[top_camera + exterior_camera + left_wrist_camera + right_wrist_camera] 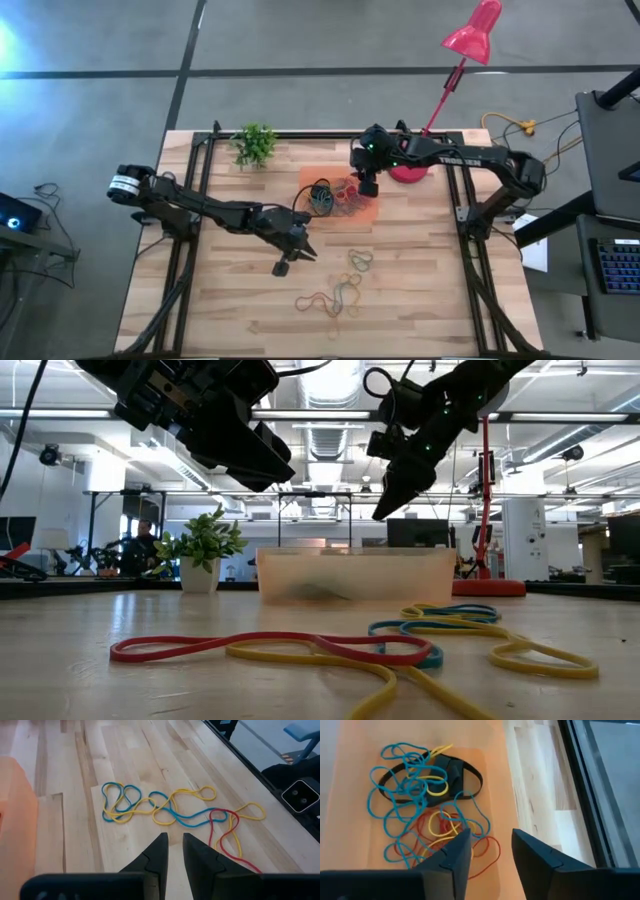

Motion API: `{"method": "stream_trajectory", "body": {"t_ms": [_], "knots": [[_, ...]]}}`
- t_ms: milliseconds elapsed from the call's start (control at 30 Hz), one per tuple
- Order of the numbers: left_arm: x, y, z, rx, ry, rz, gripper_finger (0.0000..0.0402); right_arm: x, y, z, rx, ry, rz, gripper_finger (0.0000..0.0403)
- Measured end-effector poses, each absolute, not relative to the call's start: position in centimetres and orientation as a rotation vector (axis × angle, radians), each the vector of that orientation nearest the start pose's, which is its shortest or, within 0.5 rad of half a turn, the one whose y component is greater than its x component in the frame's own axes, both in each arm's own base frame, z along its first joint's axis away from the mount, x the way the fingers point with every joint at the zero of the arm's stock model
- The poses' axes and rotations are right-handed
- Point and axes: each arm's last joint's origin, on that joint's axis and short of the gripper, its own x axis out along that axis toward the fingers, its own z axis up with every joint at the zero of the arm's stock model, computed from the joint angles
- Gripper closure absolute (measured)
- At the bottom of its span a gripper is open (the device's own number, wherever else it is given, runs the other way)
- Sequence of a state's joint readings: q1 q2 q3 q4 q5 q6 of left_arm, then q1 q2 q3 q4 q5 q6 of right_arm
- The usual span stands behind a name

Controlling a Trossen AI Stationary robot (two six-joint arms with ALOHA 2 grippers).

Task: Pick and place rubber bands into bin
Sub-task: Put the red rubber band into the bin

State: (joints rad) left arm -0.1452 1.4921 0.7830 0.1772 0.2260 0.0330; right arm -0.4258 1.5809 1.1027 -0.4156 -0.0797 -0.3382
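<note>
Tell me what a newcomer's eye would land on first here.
The orange bin at mid-table holds a bright tangle of blue, red and yellow rubber bands, with the right gripper hanging above it, fingers apart and empty. Nearer the front edge, loose bands lie on the bare wood below the left gripper.

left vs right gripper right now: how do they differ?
The right gripper hangs over the bin, above the bands piled in it; the left gripper hangs over bare table, facing the loose bands there.
The right gripper's fingers stand clearly apart; the left gripper's leave only a narrow gap.
Shared: both are off the surface and neither holds a band.
</note>
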Motion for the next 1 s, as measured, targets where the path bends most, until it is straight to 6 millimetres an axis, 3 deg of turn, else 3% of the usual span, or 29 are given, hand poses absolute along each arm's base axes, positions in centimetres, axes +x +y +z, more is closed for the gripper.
{"method": "stream_trajectory", "body": {"t_ms": [167,333,700,867,1000], "knots": [[30.3,-5.1,20.4,0.01,0.53,-0.371,0.0359,29.3,-11.8,24.2,-0.054,0.91,-0.053,0.0269],[30.3,-5.1,20.4,0.01,0.531,-0.371,0.0359,27.9,-8.4,23.9,0.003,0.896,0.13,0.0279],[30.2,-5.1,20.3,0.038,0.527,-0.378,0.0359,25.2,-0.6,20.6,0.061,0.764,0.344,0.0306],[30.2,-5.1,20.3,0.033,0.529,-0.384,0.0359,24.6,1.8,18.9,0.093,0.671,0.398,0.0315],[30.0,-5.8,20.2,0.007,0.538,-0.494,0.0359,24.2,2.9,17.4,0.137,0.661,0.409,0.0321]]}}
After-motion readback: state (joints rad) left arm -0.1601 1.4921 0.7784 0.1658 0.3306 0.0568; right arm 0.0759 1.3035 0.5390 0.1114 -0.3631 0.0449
